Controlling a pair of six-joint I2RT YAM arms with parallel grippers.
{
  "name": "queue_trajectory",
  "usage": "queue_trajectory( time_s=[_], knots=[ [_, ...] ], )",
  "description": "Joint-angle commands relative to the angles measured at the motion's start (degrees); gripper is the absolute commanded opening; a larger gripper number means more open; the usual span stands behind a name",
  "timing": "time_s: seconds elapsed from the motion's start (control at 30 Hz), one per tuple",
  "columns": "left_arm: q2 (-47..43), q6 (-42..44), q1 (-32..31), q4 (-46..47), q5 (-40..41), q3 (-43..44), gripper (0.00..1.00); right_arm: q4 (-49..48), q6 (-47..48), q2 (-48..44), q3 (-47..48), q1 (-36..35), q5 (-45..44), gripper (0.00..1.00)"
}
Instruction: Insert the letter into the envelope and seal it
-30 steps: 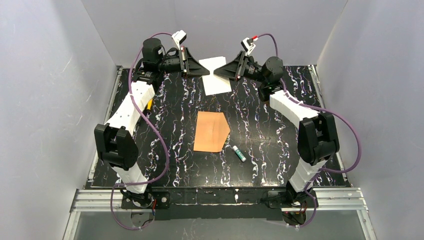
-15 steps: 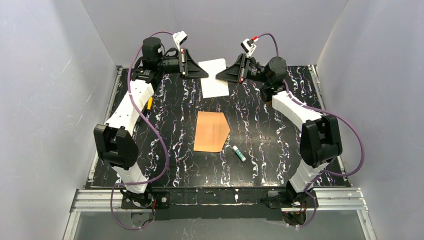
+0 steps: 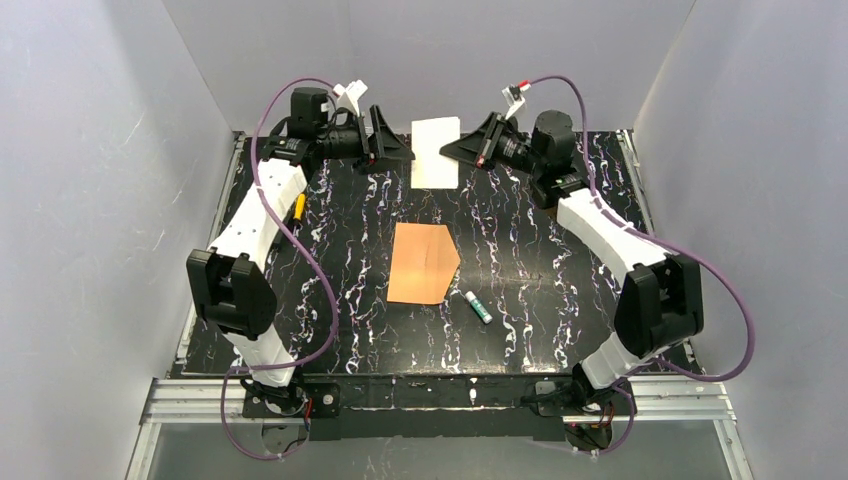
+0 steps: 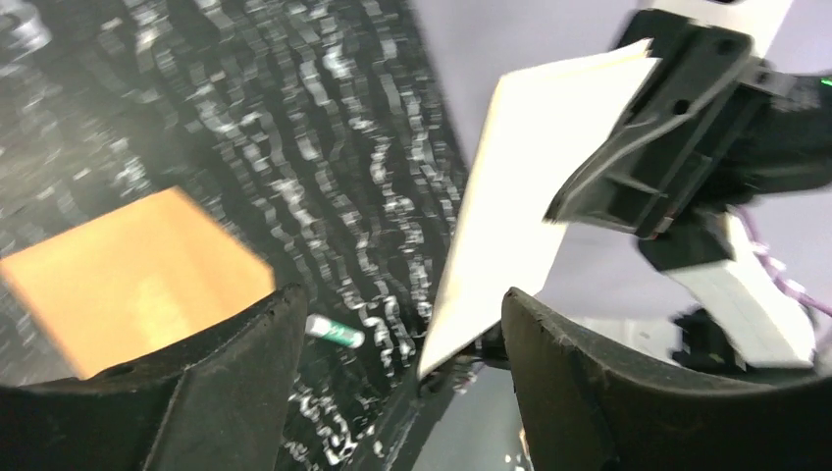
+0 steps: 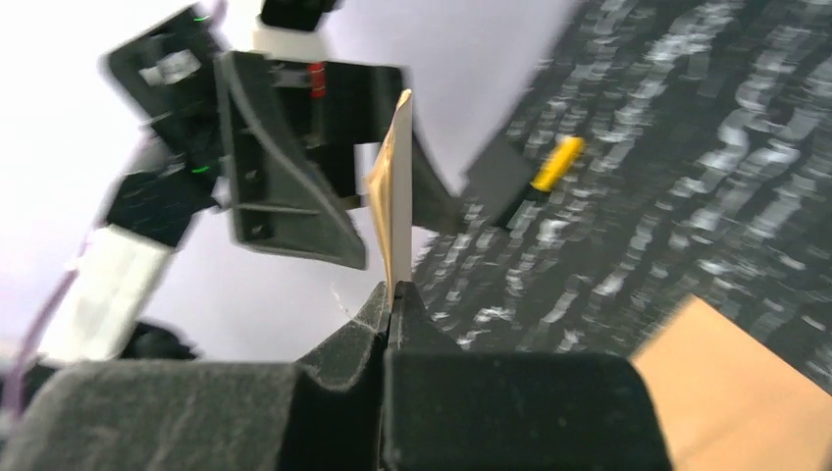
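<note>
Between fingertips of the right gripper [image 5: 392, 294], a cream rectangular paper letter [image 3: 436, 152] is being pinched — the left gripper [image 4: 402, 297] beside it is standing spread.

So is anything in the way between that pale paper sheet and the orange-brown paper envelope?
Nothing visible. The right gripper holds the pale paper sheet at its right side; the flat orange-brown envelope lies mid-table, nothing on it. The white-and-green tube lies beside it, apart.

The right pincer [image 5: 392, 299] is pinching the side of the upright, edge-on letter [image 5: 398, 196], while the envelope [image 5: 731, 392] is lying flat on the counter [image 5: 687, 147].
</note>
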State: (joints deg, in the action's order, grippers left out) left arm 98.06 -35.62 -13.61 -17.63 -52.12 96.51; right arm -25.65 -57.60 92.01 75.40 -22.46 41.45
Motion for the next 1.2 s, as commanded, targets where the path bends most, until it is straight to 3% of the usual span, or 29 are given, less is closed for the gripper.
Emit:
queue_trajectory(
  time_s=[0.0,0.07,0.27,0.47,0.83,1.17],
  knots=[
    [-2.35,8.53,0.25,-16.34,15.93,-2.64,0.71,16.38,12.06,-3.32,-6.96,-0.11,-17.68,0.01],
    [-2.39,8.39,0.13,-15.96,15.52,-8.66,0.69,13.95,11.78,-3.61,-11.59,-1.18,-21.28,0.01],
    [-1.41,2.49,-0.61,-9.47,13.24,-23.29,0.47,4.76,12.34,-3.31,-23.04,-4.59,-29.29,0.01],
    [2.27,3.75,-2.07,-8.65,14.45,-30.00,0.21,-1.96,14.56,-2.40,-30.43,-4.80,-33.07,0.01],
    [5.34,6.82,-6.43,-9.90,17.55,-36.16,0.12,-17.02,13.31,3.93,-38.28,-5.53,-33.45,0.01],
    [8.53,10.59,-10.43,-12.61,26.44,-35.21,0.07,-19.05,11.74,7.49,-38.33,-6.28,-33.33,0.01]
  ],
)
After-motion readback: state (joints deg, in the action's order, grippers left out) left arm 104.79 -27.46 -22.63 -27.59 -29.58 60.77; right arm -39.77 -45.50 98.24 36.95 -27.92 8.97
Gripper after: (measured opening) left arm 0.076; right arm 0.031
